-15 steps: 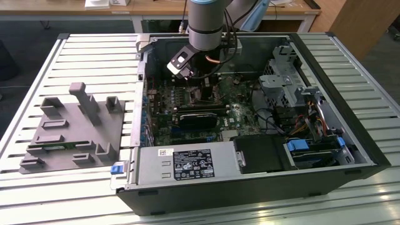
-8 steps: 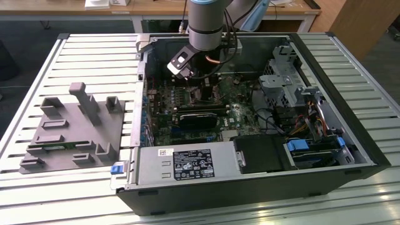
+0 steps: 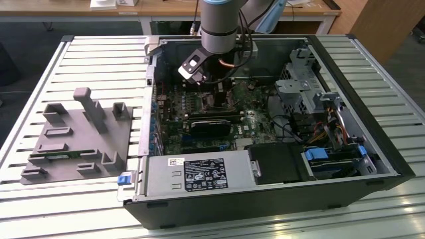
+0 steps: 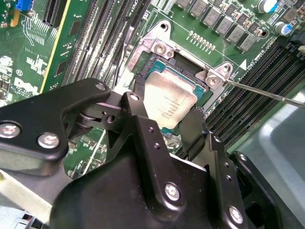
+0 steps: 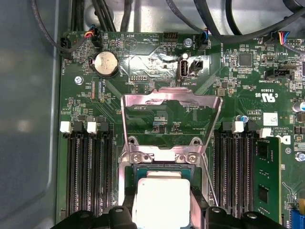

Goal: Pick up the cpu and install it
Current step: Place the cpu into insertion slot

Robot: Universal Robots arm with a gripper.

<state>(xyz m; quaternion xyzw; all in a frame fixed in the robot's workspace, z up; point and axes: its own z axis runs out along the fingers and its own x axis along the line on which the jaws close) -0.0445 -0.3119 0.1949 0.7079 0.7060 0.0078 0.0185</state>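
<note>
- Item: the cpu. It was a flat square chip with a silvery metal top and a thin pale rim. It sat between the fingers at the open socket. Whether it was seated or a shade above the socket could not be told.
- Handling, as judged: light and rigid. The smooth top was probably slippery. The underside contacts and the socket were presumably fragile, so it wanted level, unforced carriage. It was best held by two opposite edges, clear of the underside.
- Tool: the gripper. Its black fingers were open around two opposite edges of the cpu, not pinching it.
- Socket fittings: the load plate stood open, folded back from the socket. The wire lever lay free beside it.
- Close neighbours: memory slots flanked the socket on both sides and left little room to stray.
- Surface: the motherboard lay flat in an open computer case.
- Layout, reading the exterior view as a clock face: the gripper worked at about 11 o'clock of the case interior. The power supply was at 6 o'clock and the drive cage at 3 o'clock.
- Support: a pale slatted table carried the case. A grey fixture tray sat at 9 o'clock of the case, just beside it.
- Room: wooden desks stood at 12 o'clock, beyond the table.
</note>
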